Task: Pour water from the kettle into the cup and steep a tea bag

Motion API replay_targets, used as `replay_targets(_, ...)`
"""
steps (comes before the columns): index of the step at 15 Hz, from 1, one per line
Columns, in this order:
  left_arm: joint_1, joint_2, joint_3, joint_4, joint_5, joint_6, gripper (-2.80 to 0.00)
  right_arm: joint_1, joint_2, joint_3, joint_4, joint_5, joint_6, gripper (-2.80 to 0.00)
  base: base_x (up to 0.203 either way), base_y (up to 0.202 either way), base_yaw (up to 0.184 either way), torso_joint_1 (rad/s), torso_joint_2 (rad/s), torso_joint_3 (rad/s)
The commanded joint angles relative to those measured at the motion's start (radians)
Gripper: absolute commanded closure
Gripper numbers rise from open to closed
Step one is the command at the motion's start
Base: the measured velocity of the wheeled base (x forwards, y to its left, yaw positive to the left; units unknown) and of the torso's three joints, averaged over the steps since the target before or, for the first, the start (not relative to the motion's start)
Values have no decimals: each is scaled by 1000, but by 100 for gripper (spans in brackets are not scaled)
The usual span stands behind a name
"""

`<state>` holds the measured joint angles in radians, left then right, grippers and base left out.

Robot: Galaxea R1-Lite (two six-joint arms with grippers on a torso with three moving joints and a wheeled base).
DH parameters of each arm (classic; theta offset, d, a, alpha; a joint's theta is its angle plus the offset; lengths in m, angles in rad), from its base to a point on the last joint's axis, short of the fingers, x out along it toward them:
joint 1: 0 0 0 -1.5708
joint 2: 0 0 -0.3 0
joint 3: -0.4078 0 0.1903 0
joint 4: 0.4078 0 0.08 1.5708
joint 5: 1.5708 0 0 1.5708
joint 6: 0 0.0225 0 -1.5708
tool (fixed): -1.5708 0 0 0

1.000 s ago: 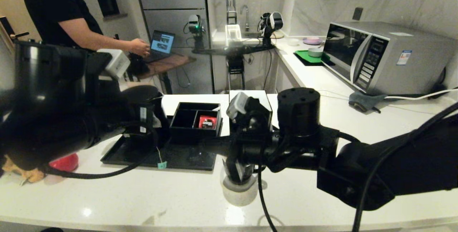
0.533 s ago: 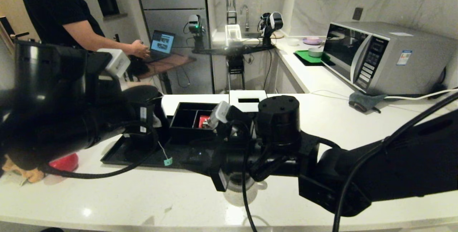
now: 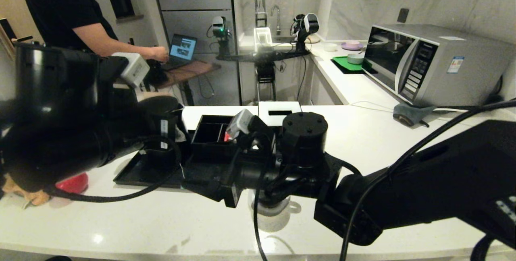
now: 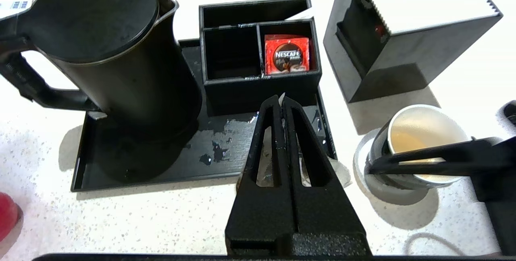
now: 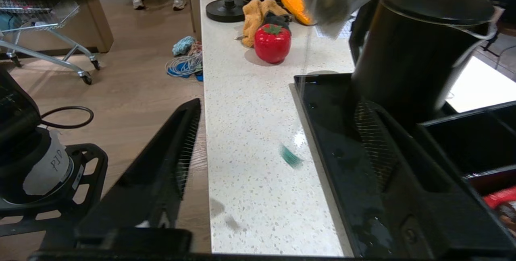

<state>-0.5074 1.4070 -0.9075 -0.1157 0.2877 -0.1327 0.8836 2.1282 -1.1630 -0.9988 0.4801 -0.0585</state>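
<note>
My left gripper (image 4: 281, 102) is shut on the tea bag (image 4: 338, 171), whose greyish pouch hangs under the fingers above the tray's front edge. Its string runs down to the teal tag (image 5: 290, 157), which swings between the spread fingers of my open right gripper (image 5: 278, 108). In the head view the right gripper (image 3: 197, 182) reaches leftward, low in front of the tray. The black kettle (image 4: 121, 63) stands lidded on the tray's left end. To the right, the cup (image 4: 419, 144) sits on a grey coaster and holds pale yellowish water (image 4: 415, 138). One right finger crosses in front of it.
A black tray (image 4: 141, 172) with wet patches carries a compartment box (image 4: 258, 55) holding a red packet (image 4: 287, 54). A white cube box with a slotted top (image 4: 407, 23) stands behind the cup. A red tomato-shaped object (image 5: 272, 43) and clutter lie at the counter's left end.
My right arm has moved a little further left and its open gripper now flanks the hanging tag. The tag has swung right and back on its string. The left gripper has stayed almost still.
</note>
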Motion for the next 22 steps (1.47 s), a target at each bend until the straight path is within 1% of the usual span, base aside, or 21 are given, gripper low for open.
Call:
replay_targets(1,-9,1,-18,0,2,-1,0,10,43,-25,-8,3,0,-280,0,0,0,0,0,0)
replay_targets(7,-14,3,-42,1,4,-1,0,21,109,-103,-9,3,6,-280,0,0,0,0,0,0)
replay_targets(10,-10,1,-42,-1,4,-5,0,30,131,-128,-22,4,41,-280,0,0,0,0,0,0)
replay_targets(12,-17,0,-50,-1,4,-24,0,35,150,-130,-76,3,70,-280,0,0,0,0,0,0)
replay_targets(14,-17,1,-66,-1,4,-30,0,47,164,-127,-122,3,115,-280,0,0,0,0,0,0)
replay_targets(21,-17,1,-105,1,2,-30,0,52,188,-132,-145,3,127,-280,0,0,0,0,0,0)
replay_targets(22,-19,1,-108,1,2,-30,0,52,195,-132,-164,3,142,-280,0,0,0,0,0,0)
